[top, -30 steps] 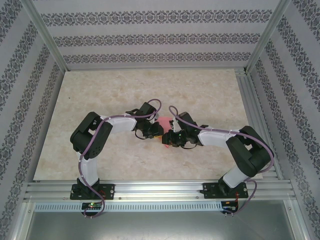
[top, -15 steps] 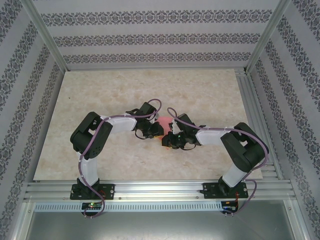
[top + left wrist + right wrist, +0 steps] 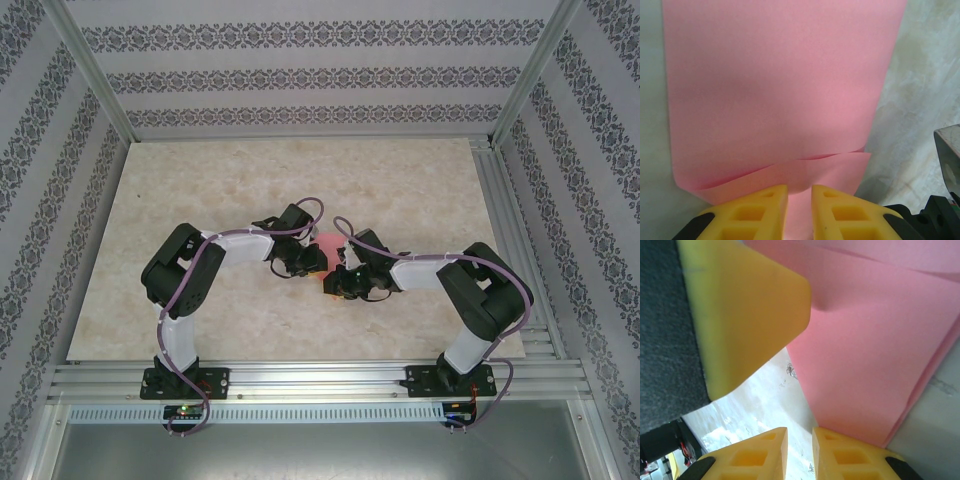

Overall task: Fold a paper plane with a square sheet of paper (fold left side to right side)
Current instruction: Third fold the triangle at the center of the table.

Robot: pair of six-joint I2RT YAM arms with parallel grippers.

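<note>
the square sheet of paper (image 3: 775, 95) lies on the table (image 3: 200, 180), a little below the centre of the top view. there the two black wrists meet over it and hide most of it, so that a small pink patch shows between them. it is not flat any more. in the left wrist view an upper layer ends in an edge across the lower part of the frame, and a second layer comes out under it, with a rounded fold at the lower left.

the left gripper (image 3: 800, 212) stands at the bottom of that frame, its yellow fingers almost together with a narrow slot between them. pink shows in the slot, but i cannot tell if the paper is pinched there or lies under the tips. at the right edge of the same frame a grey and black part (image 3: 946, 165) stands over the marble-like surface, just beside the paper; what it belongs to is not clear.

in the right wrist view the right gripper (image 3: 800, 455) is at the bottom. its fingers are also almost together and nothing is between them, since pale table shows through the gap. the lower corner of the paper is just beside its right-hand finger in the frame. one big yellow finger (image 3: 745, 305) of the left gripper covers the upper left, and its tip touches the paper, where a small dent is seen.

around the table are walls (image 3: 300, 75) with a dark pattern in bands, and a metal frame (image 3: 320, 380) runs along the bottom. purple cables (image 3: 190, 275) run along both arms.
</note>
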